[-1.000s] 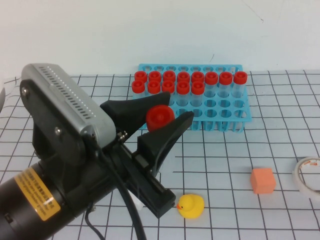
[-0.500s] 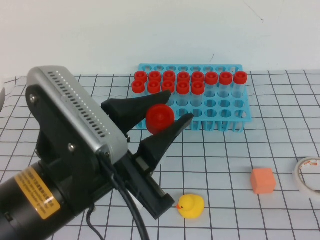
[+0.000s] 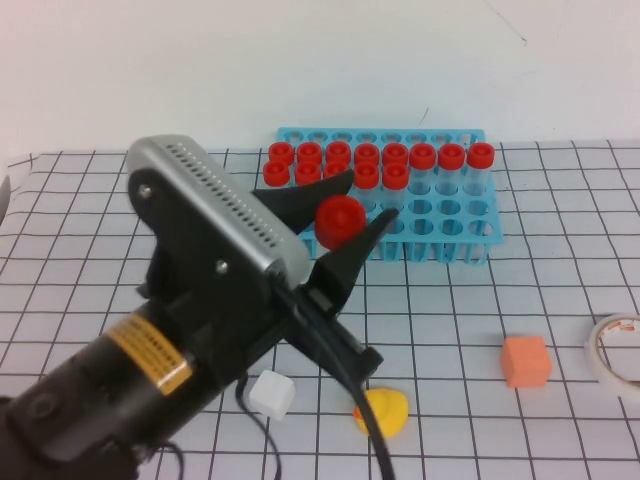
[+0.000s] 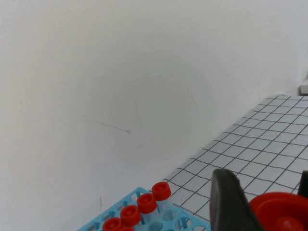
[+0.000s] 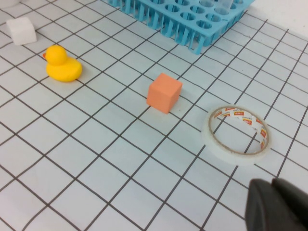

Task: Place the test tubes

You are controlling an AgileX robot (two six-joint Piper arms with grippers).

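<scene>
Left hand (image 3: 362,203) is raised over the gridded table (image 3: 100,250), jaws part-way closed and clamped on a red-capped test tube (image 3: 340,220), just short of the blue plastic rack (image 3: 445,250). The rack carries two rows of capped tubes, the nearer one only part filled.

Judged next: keep the tube vertical, centre it over the first free hole in that nearer row, lower straight, and let go only once seated. Mind the neighbouring caps.

Right hand (image 5: 276,204) is closed on nothing, over the table by the white tape roll (image 5: 237,134).

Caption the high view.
Left end effector holds red-capped tube near blue rack; right end effector off-frame, shut, near tape.
</scene>
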